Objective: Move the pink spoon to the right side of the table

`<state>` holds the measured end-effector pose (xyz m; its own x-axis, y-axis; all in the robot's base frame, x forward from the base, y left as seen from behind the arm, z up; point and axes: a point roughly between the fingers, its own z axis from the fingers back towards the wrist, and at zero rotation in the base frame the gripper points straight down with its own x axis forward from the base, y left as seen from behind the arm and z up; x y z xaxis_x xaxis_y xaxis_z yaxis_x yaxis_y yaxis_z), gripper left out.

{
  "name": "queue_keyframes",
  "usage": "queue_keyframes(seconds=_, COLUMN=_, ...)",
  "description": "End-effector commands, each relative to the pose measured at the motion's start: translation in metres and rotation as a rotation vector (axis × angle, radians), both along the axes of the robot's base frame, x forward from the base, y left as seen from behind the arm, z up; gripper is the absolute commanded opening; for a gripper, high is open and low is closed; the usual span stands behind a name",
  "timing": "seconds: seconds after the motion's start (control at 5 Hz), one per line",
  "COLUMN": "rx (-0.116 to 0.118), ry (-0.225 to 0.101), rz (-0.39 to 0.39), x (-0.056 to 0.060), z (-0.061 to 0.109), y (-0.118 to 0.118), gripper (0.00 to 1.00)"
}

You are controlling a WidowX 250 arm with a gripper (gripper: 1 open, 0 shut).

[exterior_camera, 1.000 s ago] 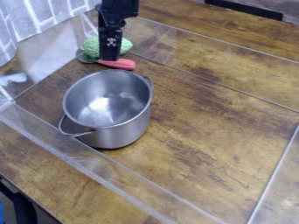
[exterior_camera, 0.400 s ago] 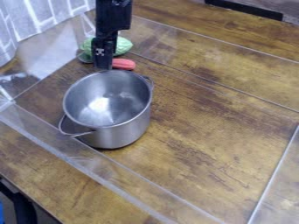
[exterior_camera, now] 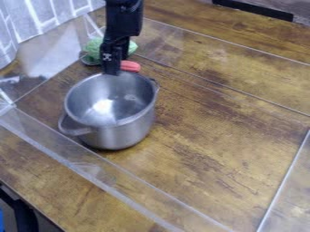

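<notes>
The pink spoon (exterior_camera: 129, 66) lies on the table (exterior_camera: 218, 118) at the back left, just behind the steel pot (exterior_camera: 109, 110). Only its right end shows. The rest is hidden under my black gripper (exterior_camera: 112, 63), which is at the pot's far rim, in front of the spoon's left part. The fingertips sit above spoon level, right by the pot's far rim. Their gap is too dark and small to read, so I cannot tell whether they have closed.
A green knobbly item (exterior_camera: 92, 50) lies just behind and left of the gripper. The pot's grey handle (exterior_camera: 71, 128) points to the front left. Glossy clear strips (exterior_camera: 242, 50) cross the wood planks. A brick-patterned cloth hangs at the back left.
The gripper has dropped from above the spoon down to the pot's far rim and edged slightly right. It now covers more of the spoon. The pot has shifted and tilted slightly.
</notes>
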<state>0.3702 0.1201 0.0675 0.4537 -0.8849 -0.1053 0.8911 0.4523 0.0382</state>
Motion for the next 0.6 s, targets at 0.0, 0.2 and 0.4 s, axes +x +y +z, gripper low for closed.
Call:
queue_keyframes(seconds=0.0, rx=0.009, ry=-0.044, rz=-0.064, x=0.0180, z=-0.0020, y=0.0024, gripper=1.00)
queue_keyframes(seconds=0.2, rx=0.011, ry=-0.045, rz=-0.097, x=0.0240, z=-0.0115, y=0.0053, gripper=0.00)
queue_keyframes(seconds=0.4, rx=0.011, ry=-0.042, rz=-0.133, x=0.0274, z=-0.0070, y=0.0000, gripper=0.00)
